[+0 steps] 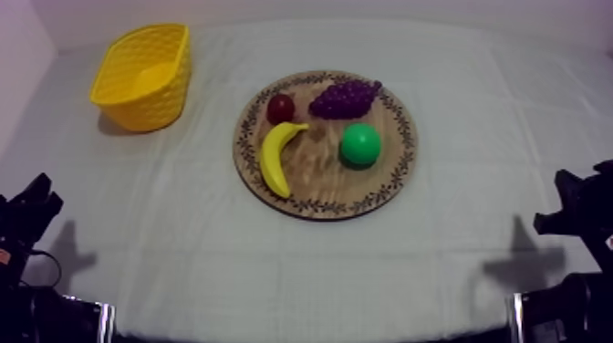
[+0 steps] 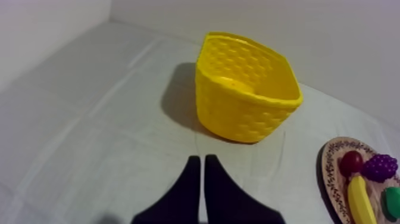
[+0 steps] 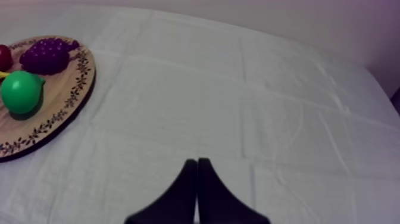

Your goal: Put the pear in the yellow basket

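- Plainly, the task is standing at its very start: the pear (image 1: 360,144) is sitting on the wooden board (image 1: 319,208), toward the board's right side, and neither arm is touching it.
- The pear is lying near the bunch of grapes (image 1: 344,97). The banana (image 1: 276,155) is lying to its left, and the small red fruit (image 1: 280,108) is sitting by the banana's far tip. All four are resting on the board.
- The yellow basket (image 1: 169,91) is standing on the bench (image 1: 182,246), well apart from the board and on my left arm's side. As far as the left wrist view shows, nothing is lying inside it.
- The left gripper (image 2: 199,159) is hanging over bare cloth and pointing toward the basket. Its fingers are pressed together into a narrow wedge with nothing between them.
- The right gripper (image 3: 197,162) is likewise pressed together and holding nothing, hovering over bare cloth beside the board.
- In my judgement everything is waiting to be done: reaching to the pear, spreading the fingers, closing on it, lifting it, carrying it across to the basket and letting go inside.
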